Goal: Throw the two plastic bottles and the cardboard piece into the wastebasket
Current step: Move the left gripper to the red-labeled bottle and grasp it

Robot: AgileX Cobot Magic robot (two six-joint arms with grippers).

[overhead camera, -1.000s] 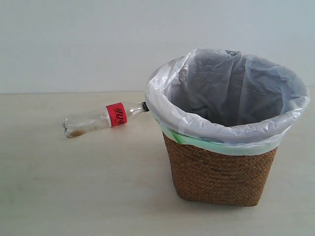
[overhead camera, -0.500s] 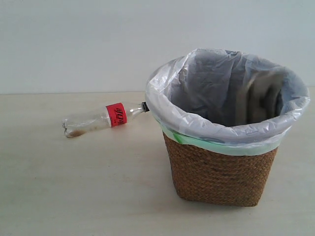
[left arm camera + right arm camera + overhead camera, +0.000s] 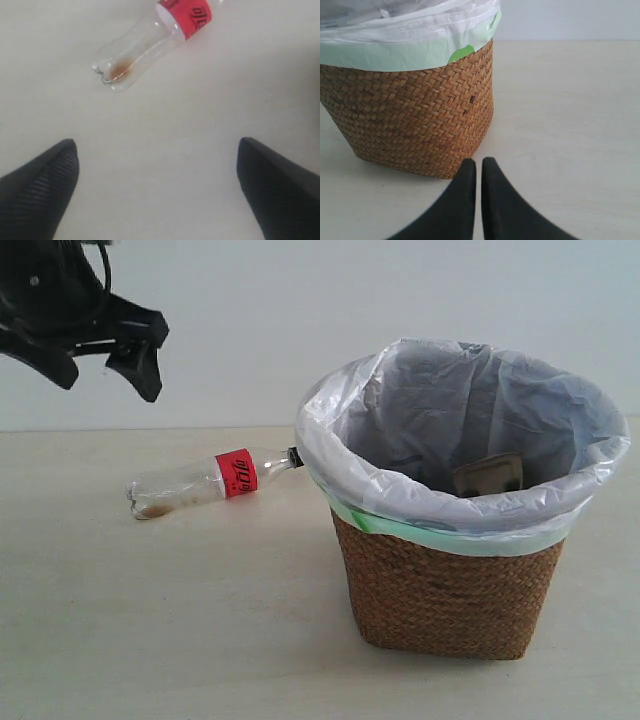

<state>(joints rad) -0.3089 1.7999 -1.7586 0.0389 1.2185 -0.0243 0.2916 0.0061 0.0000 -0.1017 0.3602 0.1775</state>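
Partly | cardboard piece [image 3: 487,476] half-hidden inside wastebasket [image 3: 450,585] | left pincer [image 3: 108,382] cropped

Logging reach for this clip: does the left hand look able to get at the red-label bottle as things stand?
Probably yes: the left hand hangs open above the red-label bottle, which lies uncovered on the table, only its cap near the wastebasket.
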